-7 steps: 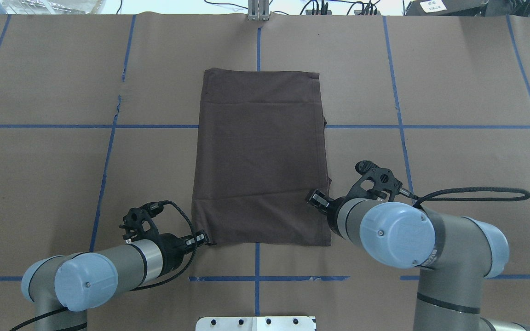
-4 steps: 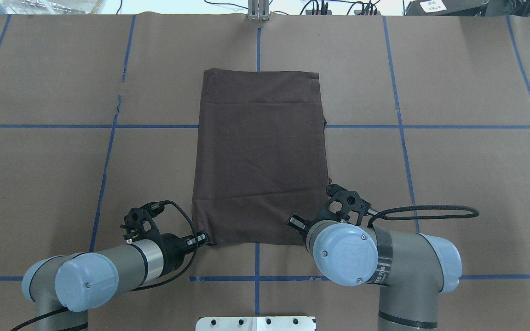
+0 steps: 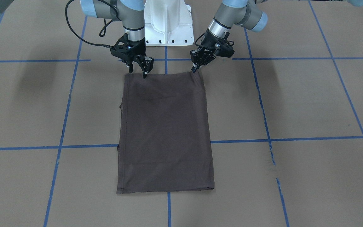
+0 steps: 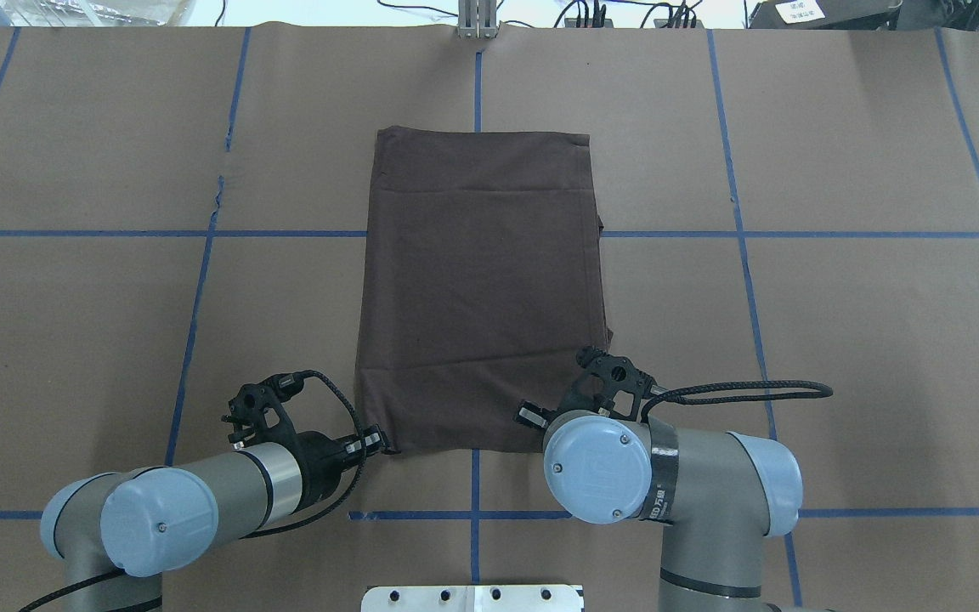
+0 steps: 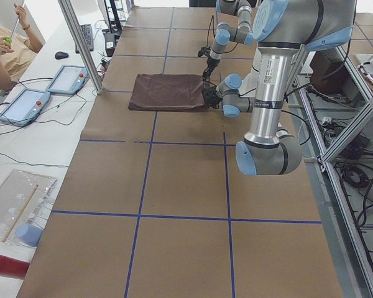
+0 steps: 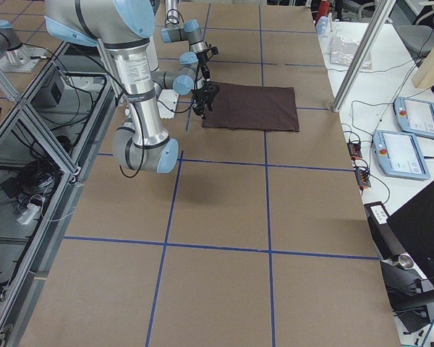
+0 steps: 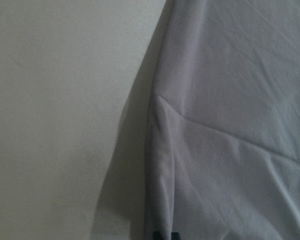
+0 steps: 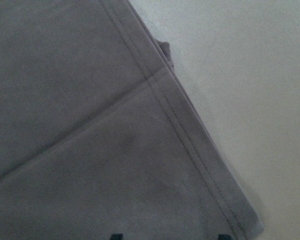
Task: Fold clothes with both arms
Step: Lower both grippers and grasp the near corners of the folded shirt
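- Overhead exterior: dark brown T-shirt [image 4: 481,289] is folded into a long rectangle and lies flat mid-table with one short edge toward the robot. It lies across a blue tape line, and a small bit of cloth pokes out along its right long edge.
- Right wrist view: stitched hem runs down to the shirt's near right corner.
- Black two-finger left gripper [image 3: 195,68] sits low at the near left corner of the shirt. Its fingers are pinched together on the cloth edge. In the left wrist view the two tips are close together, with a raised crease of fabric running up to them.
- Black two-finger right gripper [image 3: 137,72] is at the near right corner with its jaws spread wide. One fingertip [image 3: 144,75] is over the shirt edge and the other is just off it. Nothing is held, and I cannot tell whether the tips touch the cloth.
- Both grey arms with light blue joint caps reach in from the robot side, and a black cable loops off the right wrist.
- Table [image 4: 838,323] is covered in brown paper with a blue tape grid [image 4: 73,233]. The paper has a small tear near the left side.
- White pedestal base [image 3: 168,25] stands between the arms.
- Left side view: white side bench with two tablets [image 5: 25,105] and a keyboard, a seated person in a pale top [image 5: 9,49], and a red cylinder [image 5: 6,266] at the near corner.
- Aluminium frame posts stand at the table's edges.
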Robot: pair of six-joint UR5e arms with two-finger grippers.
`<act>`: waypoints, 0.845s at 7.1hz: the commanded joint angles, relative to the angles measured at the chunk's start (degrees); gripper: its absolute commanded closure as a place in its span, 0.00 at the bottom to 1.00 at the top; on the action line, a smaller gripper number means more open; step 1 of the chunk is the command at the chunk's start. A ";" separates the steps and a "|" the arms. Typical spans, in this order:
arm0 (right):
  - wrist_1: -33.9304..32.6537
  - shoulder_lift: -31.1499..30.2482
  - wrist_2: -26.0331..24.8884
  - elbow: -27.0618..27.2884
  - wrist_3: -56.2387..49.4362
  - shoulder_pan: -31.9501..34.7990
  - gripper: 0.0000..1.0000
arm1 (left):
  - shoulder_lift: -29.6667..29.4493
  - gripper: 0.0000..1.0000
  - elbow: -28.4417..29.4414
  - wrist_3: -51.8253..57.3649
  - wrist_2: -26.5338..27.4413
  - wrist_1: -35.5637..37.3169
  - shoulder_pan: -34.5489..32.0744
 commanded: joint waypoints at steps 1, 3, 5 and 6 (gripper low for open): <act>-0.40 0.72 -0.02 -1.31 -0.11 -0.14 0.30 | -0.06 1.00 -0.12 0.00 0.00 -0.09 0.09; -0.49 0.72 -0.02 -1.66 0.06 -0.41 0.30 | -0.41 1.00 -0.12 0.00 0.09 -0.09 0.09; -0.49 0.72 -0.02 -2.80 0.15 -0.41 0.30 | -0.41 1.00 -0.12 0.00 0.09 -0.09 0.09; -0.41 0.90 -0.02 -2.72 0.15 -0.41 0.30 | -0.41 1.00 -0.12 0.00 0.00 -0.09 0.09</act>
